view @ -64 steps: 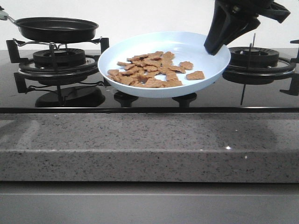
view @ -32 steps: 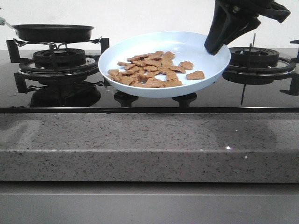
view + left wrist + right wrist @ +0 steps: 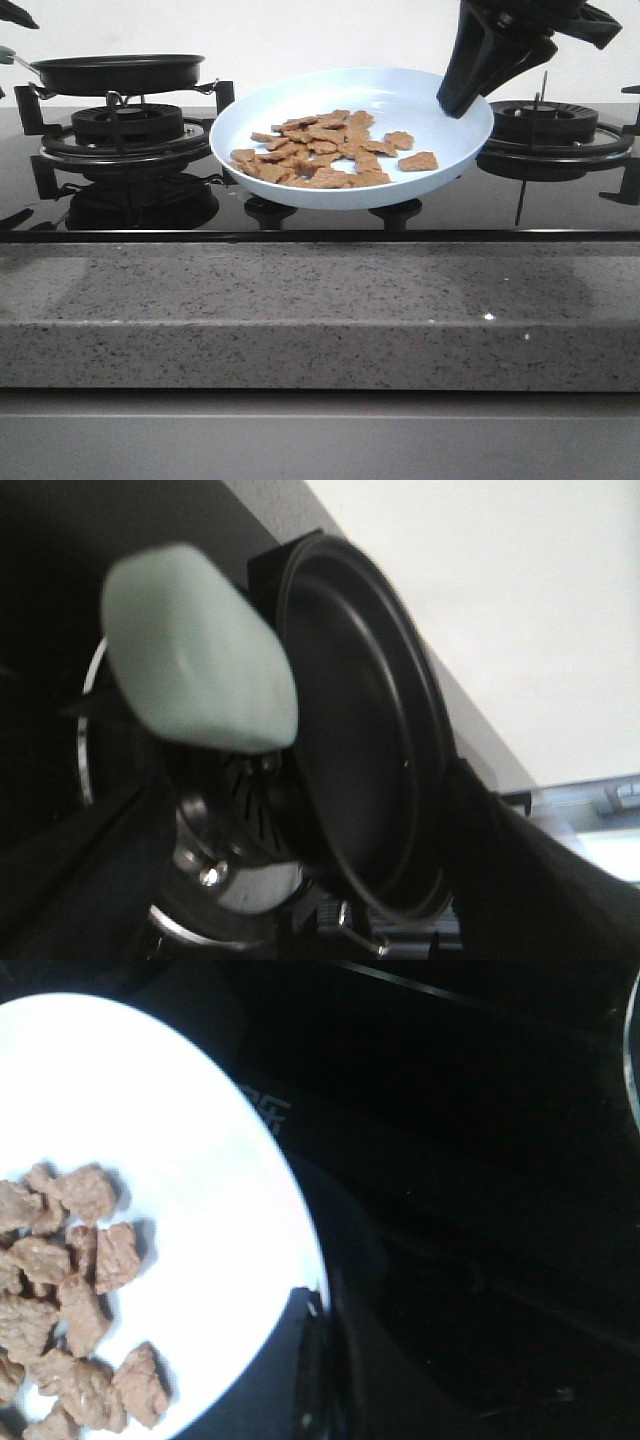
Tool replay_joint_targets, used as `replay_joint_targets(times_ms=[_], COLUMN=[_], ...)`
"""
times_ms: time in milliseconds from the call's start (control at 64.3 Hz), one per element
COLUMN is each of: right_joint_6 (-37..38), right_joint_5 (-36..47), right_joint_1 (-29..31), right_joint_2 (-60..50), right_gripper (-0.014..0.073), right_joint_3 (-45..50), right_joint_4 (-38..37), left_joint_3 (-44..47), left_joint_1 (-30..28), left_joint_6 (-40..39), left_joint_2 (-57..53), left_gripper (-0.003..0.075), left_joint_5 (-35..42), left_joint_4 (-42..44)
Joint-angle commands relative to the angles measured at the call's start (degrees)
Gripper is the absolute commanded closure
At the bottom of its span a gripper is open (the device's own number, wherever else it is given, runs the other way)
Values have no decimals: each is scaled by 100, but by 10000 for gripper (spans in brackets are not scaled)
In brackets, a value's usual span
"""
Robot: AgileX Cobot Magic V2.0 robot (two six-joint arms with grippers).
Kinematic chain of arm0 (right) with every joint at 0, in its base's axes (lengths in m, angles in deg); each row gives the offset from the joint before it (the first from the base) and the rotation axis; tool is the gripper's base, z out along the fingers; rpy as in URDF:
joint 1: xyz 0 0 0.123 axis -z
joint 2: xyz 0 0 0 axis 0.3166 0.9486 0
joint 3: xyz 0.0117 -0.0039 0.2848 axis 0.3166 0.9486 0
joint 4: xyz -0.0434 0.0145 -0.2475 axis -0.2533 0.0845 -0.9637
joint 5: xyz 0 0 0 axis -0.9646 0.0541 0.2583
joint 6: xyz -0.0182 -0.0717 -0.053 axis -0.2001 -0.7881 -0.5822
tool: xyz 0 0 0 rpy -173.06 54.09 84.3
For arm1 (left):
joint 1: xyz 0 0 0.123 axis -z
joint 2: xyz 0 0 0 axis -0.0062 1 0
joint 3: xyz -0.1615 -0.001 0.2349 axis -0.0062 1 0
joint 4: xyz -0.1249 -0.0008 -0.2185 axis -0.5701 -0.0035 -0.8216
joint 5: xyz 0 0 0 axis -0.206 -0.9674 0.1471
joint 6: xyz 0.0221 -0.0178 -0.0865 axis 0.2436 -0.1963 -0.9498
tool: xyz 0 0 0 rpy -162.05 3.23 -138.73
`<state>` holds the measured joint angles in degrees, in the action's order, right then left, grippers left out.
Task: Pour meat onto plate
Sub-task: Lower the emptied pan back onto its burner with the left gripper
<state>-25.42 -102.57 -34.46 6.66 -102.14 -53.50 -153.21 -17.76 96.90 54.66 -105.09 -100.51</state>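
Since earlier frames, frying pan [image 3: 117,72] lowered onto burner [image 3: 125,125], upper left of frame.

Meat [image 3: 325,150] all on plate [image 3: 420,100], centre.

Right gripper [image 3: 462,100] pinches plate rim.

Left gripper [image 3: 15,14]: open, pan released.

Pour looks done; only setting the plate down left.

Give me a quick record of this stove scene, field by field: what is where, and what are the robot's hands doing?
meat: loose pile of reddish-brown pieces lying on the plate
plate: pale blue, round, tilted toward the camera, raised above the black stovetop between the burners
right hand: at the plate's right rim; appears to be holding it
frying pan: black, empty inside, on the left burner
pan handle: pale green, close in the left wrist view
left hand: hardly visible; open, holding nothing
counter: grey speckled stone in front
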Motion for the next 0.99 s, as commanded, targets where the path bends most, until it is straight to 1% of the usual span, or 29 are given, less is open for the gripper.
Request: replay_joint_targets(times_ms=[0,62,124,202,326,389,482,559,637,870,932,979], right_joint_6=[-35,-35,-35,-35,-35,-35,-35,-35,-35,-35,-35,-35], right_joint_5=[225,225,225,225,225,225,225,225,225,225,225,225], right_joint_1=[6,6,6,6,6,6,6,6,6,6,6,6], right_joint_2=[-247,-247,-247,-247,-247,-247,-247,-247,-247,-247,-247,-247], right_gripper=[654,654,654,654,654,654,654,654,654,654,654,654], right_joint_3=[-142,-142,-142,-142,-142,-142,-142,-142,-142,-142,-142,-142], right_joint_4=[187,187,187,187,187,187,187,187,187,187,187,187], left_joint_3=[-171,-171,-171,-171,-61,-21,-11,0,49,382,491,567], left_joint_1=[-24,-24,-24,-24,-24,-24,-24,-24,-24,-24,-6,46], left_joint_6=[-94,-161,-235,-246,-251,-251,-288,-305,-305,-140,-106,-106], left_joint_2=[-285,-285,-297,-351,-596,-714,-855,-963,-1126,-1880,-2203,-2462], left_gripper=[188,190,213,285,465,525,578,638,743,741,741,741], left_joint_5=[-425,-623,-785,-878,-870,-855,-847,-847,-835,-706,-541,-260], left_joint_4=[36,256,339,424,502,537,623,693,725,786,962,1272])
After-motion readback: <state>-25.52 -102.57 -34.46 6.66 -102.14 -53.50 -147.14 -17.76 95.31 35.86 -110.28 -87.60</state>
